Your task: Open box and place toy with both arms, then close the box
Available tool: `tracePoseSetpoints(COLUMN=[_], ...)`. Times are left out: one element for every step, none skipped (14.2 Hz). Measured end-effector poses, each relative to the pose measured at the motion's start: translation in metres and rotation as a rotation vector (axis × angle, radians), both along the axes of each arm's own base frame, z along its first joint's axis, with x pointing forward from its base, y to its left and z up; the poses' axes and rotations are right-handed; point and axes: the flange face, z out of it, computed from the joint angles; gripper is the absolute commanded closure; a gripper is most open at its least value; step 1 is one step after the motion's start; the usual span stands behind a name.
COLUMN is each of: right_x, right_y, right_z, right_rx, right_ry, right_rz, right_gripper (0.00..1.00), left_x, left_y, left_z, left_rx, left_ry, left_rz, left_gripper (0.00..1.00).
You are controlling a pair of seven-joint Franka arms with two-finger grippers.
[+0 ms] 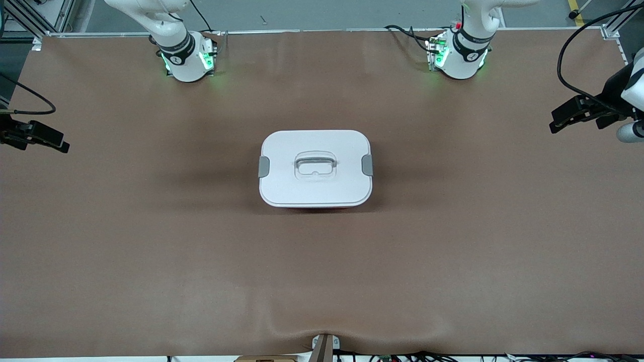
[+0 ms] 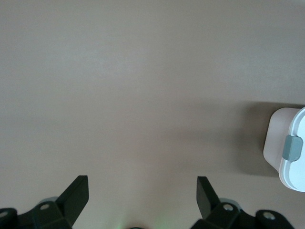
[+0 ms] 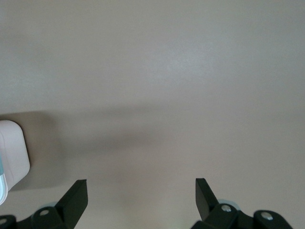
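Observation:
The box [image 1: 315, 168] stands in the middle of the table with its white lid on, a grey clip [image 1: 263, 166] at each end and the clear handle [image 1: 315, 166] on top. The toy is not in view. My left gripper [image 1: 556, 120] hangs open and empty over the left arm's end of the table, well apart from the box. Its wrist view shows open fingers [image 2: 76, 195] over bare table and the box's end with a clip [image 2: 291, 148]. My right gripper [image 1: 58, 141] hangs open and empty over the right arm's end. Its wrist view shows open fingers [image 3: 76, 196] and a box corner [image 3: 13, 151].
The brown table cover [image 1: 151, 251] spreads wide round the box. The two arm bases [image 1: 187, 58] [image 1: 460, 55] stand along the edge farthest from the front camera. A small mount [image 1: 324, 347] sits at the nearest edge.

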Motion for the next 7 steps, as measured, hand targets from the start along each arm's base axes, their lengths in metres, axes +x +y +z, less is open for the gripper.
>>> tracePoseSetpoints(right_x=[0.0001, 0.0003, 0.001, 0.0017, 0.0021, 0.0022, 0.0022], right_y=[0.0, -0.0001, -0.0003, -0.0004, -0.0005, -0.0005, -0.0005], right_z=[-0.0001, 0.0, 0.0005, 0.001, 0.0012, 0.001, 0.0006], right_rx=[0.0, 0.0, -0.001, -0.002, -0.002, -0.002, -0.002], right_ry=[0.0, -0.002, -0.008, -0.014, -0.017, -0.017, -0.016], right_rz=[0.0, 0.0, -0.001, -0.001, -0.001, -0.001, -0.001], right_gripper=[0.0, 0.0, 0.0, 0.0, 0.0, 0.0, 0.0], left_x=[0.0001, 0.0002, 0.0002, 0.0002, 0.0002, 0.0002, 0.0002], left_y=[0.0, 0.0, -0.0001, 0.0, -0.0001, 0.0, 0.0], left_z=[-0.0002, -0.0002, 0.0001, 0.0008, 0.0016, 0.0023, 0.0028], left_rx=[0.0, 0.0, 0.0, 0.0, 0.0, 0.0, -0.001], left_ry=[0.0, 0.0, 0.0, -0.002, -0.004, -0.005, -0.006], left_rz=[0.0, 0.0, 0.0, 0.0, 0.0, -0.003, -0.007], left_gripper=[0.0, 0.0, 0.0, 0.0, 0.0, 0.0, 0.0])
